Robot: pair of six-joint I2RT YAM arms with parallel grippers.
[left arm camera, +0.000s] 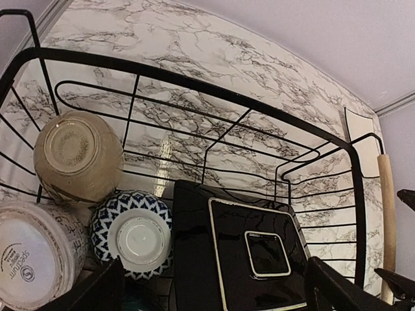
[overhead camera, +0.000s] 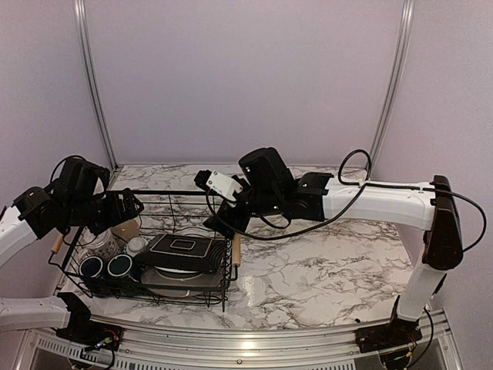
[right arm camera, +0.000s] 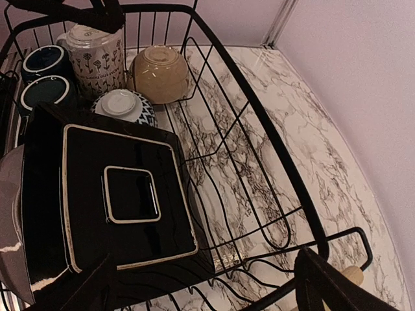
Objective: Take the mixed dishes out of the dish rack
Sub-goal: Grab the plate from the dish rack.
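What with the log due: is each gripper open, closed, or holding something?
Left gripper: open, holding nothing.
Right gripper: open, holding nothing.

- Rim wire and upright side wires fence the dish rack [overhead camera: 166, 192] on every side; its top is open.
- Top view, lower left: the lower half of the rack is crowded. A black square plate [overhead camera: 185, 250] lies upturned over other plates, with dark-blue mugs [overhead camera: 119, 266] just beside it.
- Left wrist view, lower left: tan bowl [left arm camera: 78, 155], blue-patterned bowl [left arm camera: 137, 234] and printed mug [left arm camera: 35, 253] are pressed together, no gap showing.
- Same view, upper centre: side wires with marble showing through between the square plate and the upper rim.
- Top view, centre right: bare marble table [overhead camera: 323, 270] beyond the wooden handle [overhead camera: 236, 250].
- Left gripper [overhead camera: 129, 208] and right gripper [overhead camera: 222, 218] hang over the rack's upper rim, apart. A black cable [overhead camera: 254, 235] sags beside the right one.
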